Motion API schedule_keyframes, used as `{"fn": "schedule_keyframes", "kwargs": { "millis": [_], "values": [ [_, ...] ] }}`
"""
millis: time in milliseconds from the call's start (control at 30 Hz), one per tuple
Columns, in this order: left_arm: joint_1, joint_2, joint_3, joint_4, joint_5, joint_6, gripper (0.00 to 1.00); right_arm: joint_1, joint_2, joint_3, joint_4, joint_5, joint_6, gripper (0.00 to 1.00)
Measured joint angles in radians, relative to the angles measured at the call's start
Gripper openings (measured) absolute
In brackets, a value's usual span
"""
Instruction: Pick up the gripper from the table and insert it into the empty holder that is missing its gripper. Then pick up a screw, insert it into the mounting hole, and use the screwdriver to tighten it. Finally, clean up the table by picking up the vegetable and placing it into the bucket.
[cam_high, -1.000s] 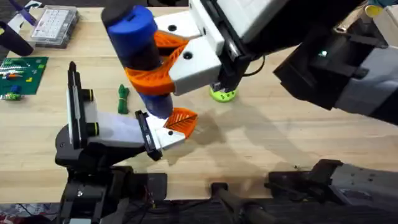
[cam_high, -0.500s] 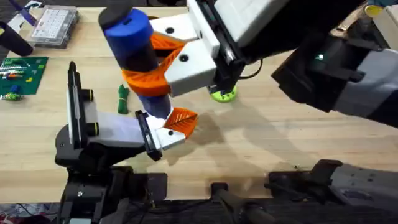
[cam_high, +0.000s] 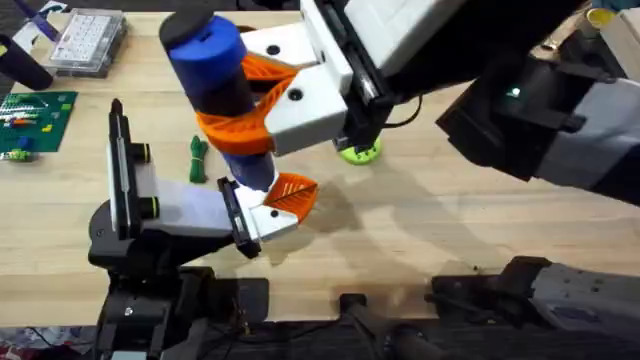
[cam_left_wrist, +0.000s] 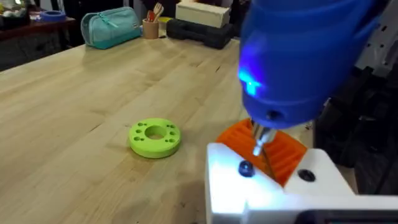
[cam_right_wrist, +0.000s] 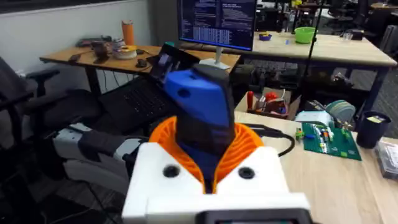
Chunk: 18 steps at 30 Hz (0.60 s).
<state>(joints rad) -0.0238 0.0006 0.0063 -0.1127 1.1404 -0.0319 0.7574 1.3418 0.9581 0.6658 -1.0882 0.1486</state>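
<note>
- Since a second ago, we are seeing the screwdriver (cam_high: 222, 85) shifted slightly left, now holding steady.
- Our right hand (cam_high: 262, 100) is clamping it upright, bit down just above the white mount (cam_left_wrist: 273, 186).
- We cannot tell our left hand's (cam_high: 270, 205) opening.
- The vegetable (cam_high: 197, 158) is lying on the table (cam_high: 400, 230).

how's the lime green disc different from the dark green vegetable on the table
The lime green disc is bright lime; the vegetable is dark green. The disc is a flat round ring with a centre hole and smaller holes around it, while the vegetable is long, narrow and bunched. The disc lies right of the raised screwdriver in the overhead view; the vegetable lies left of it. Both rest loose on the wooden table, held by no gripper.
</note>
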Motion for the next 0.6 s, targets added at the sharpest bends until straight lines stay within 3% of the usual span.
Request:
{"fn": "schedule_keyframes", "kwargs": {
  "millis": [600],
  "values": [
    [0.0,0.0,0.0,0.0,0.0,0.0,0.016,0.0,0.0,-0.001,-0.016,0.003,-0.021,0.044]
  ]
}}
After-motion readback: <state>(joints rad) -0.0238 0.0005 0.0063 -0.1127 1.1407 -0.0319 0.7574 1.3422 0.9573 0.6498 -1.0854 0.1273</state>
